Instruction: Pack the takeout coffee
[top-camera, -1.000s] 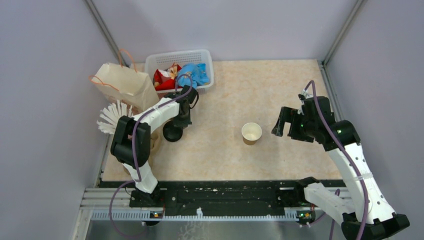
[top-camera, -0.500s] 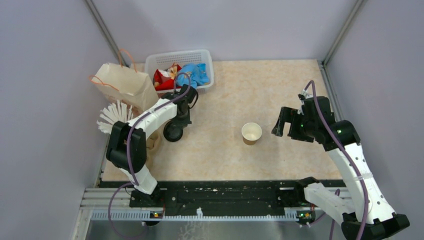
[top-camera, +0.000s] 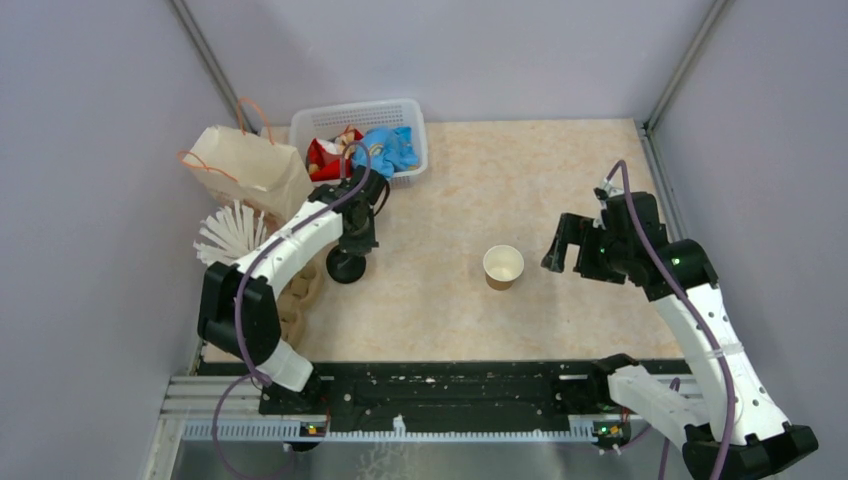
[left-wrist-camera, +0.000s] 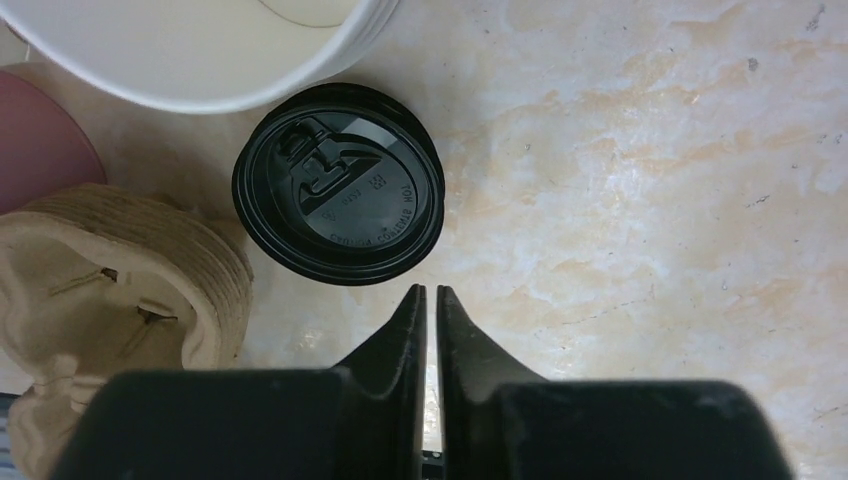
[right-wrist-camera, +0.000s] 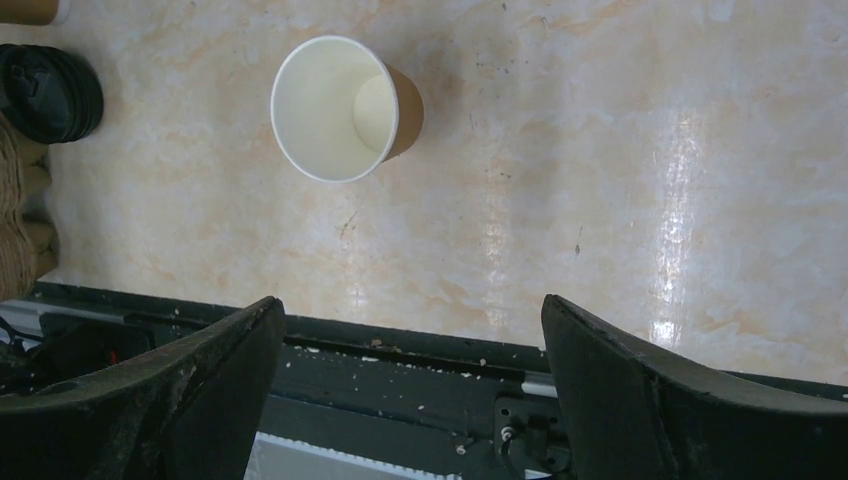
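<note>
Grey walls close in a marbled beige surface (top-camera: 500, 180), and I see no capped cup anywhere on it. What is to become the takeout coffee is, I judge, the lidless paper cup (top-camera: 503, 266), which stands upright in the middle, well apart from everything else. The black lids (left-wrist-camera: 338, 185) lie stacked at the left, just beside the cup stack (left-wrist-camera: 200, 50) and the pulp carriers (left-wrist-camera: 120, 270).

The left tool (left-wrist-camera: 427, 292) is pinched fully together with nothing in it, its tips just near the stack's near edge. The right tool (right-wrist-camera: 411, 300) is spread as wide as it goes and is also empty, hanging to the right of the cup.

Fetching a lid looks like the step in hand. I would open the left tool first, then bite only the top lid's rim, shallowly, so the ones below stay put. The right tool could steady the cup for capping.

I cannot count the lids or tell whether the left tips touch the surface. The cup stack is cut off at the frame's top. The paper bag's (top-camera: 245, 170) inside is out of sight.
</note>
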